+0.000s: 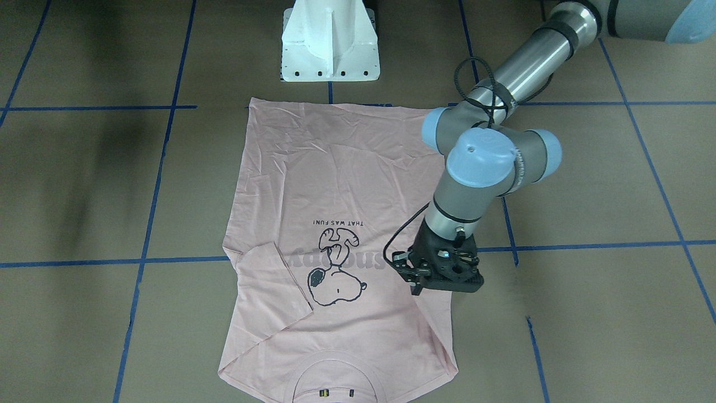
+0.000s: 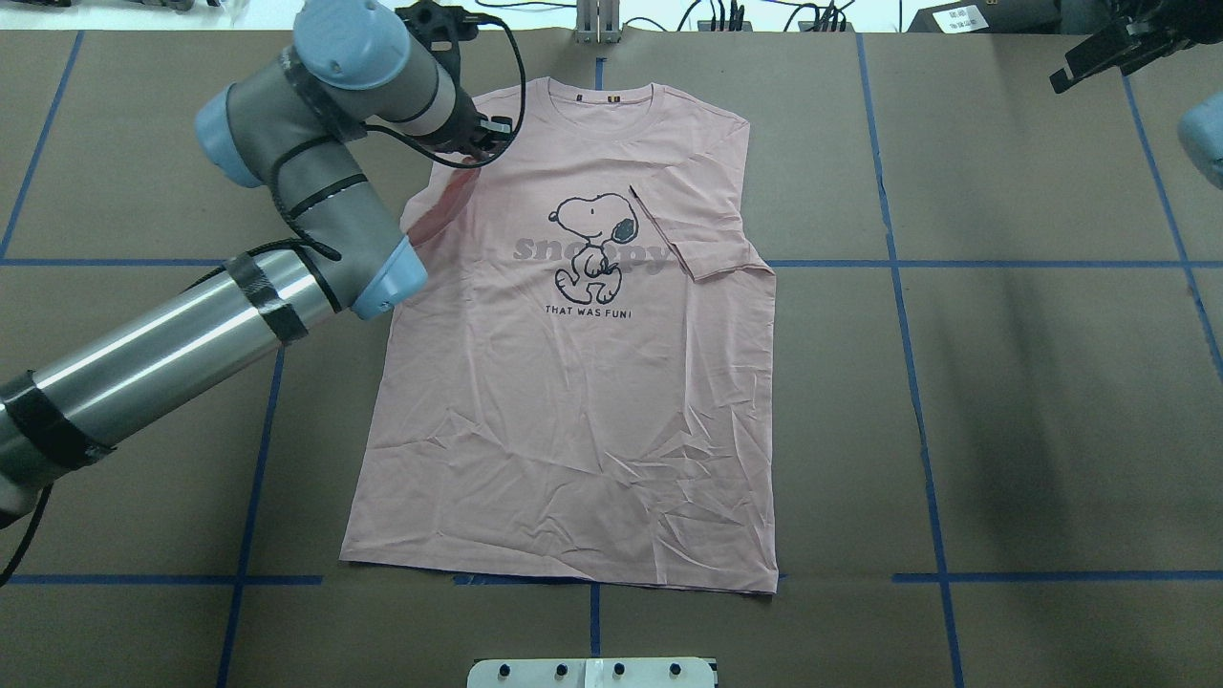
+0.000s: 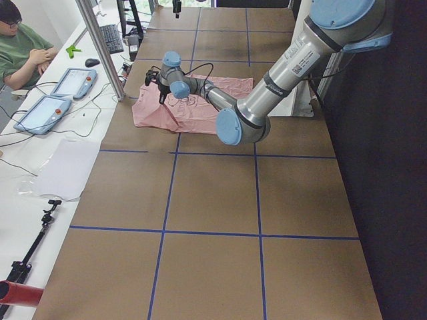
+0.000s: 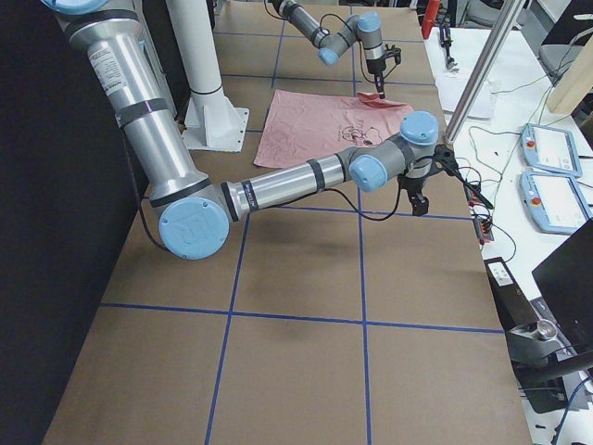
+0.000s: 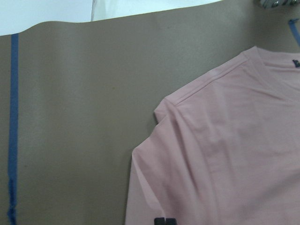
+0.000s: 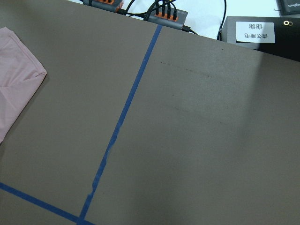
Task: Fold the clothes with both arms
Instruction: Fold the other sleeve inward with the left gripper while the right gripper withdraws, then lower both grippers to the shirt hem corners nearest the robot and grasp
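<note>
The pale pink T-shirt point(image 2: 573, 401) lies flat with the Snoopy print up and its collar point(image 2: 602, 96) at the far edge of the table. One sleeve point(image 2: 702, 229) is folded in over the chest. My left gripper point(image 1: 417, 288) is low at the other shoulder. In the left wrist view its fingertips point(image 5: 160, 221) stand close together on pink cloth point(image 5: 225, 154), and the sleeve there looks lifted point(image 2: 444, 191). My right gripper point(image 2: 1075, 65) hangs off the shirt at the far right of the table. It looks open and empty, and the right wrist view shows only the shirt's edge point(image 6: 14, 70).
The white pedestal base point(image 1: 330, 45) stands at the shirt's hem side. Blue tape lines point(image 2: 898, 287) cross the brown table. Cables and a labelled black box point(image 6: 255, 33) lie past the far edge. A seated person point(image 3: 20, 53) and tablets point(image 3: 40, 113) are at a side desk.
</note>
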Available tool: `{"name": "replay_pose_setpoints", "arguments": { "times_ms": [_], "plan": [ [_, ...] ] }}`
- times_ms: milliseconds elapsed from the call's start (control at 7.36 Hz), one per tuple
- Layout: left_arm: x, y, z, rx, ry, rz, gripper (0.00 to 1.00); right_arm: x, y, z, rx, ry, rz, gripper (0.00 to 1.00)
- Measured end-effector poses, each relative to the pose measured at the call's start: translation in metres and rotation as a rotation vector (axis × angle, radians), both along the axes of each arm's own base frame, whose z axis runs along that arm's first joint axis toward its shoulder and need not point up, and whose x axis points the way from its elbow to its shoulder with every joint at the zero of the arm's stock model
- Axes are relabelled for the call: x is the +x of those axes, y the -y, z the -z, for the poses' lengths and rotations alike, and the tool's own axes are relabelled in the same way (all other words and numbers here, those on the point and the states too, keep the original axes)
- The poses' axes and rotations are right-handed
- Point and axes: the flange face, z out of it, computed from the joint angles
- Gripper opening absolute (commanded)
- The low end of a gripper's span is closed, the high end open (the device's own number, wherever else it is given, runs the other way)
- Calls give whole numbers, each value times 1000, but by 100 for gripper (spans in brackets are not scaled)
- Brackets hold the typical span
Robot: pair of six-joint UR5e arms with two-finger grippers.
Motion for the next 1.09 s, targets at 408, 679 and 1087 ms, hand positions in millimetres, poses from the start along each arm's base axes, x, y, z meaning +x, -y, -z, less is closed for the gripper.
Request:
{"name": "replay_pose_setpoints", "arguments": {
  "times_ms": [408, 679, 1087],
  "plan": [
    [27, -6, 13, 22, 21, -48, 100, -4, -1, 6, 6, 2, 1, 100],
    [13, -21, 16, 89, 14, -92, 100, -40, -16, 26, -13, 30, 19, 100],
    [-42, -76, -16, 143, -23, -131, 100, -157, -135, 87, -181, 88, -88, 100]
  ]
}}
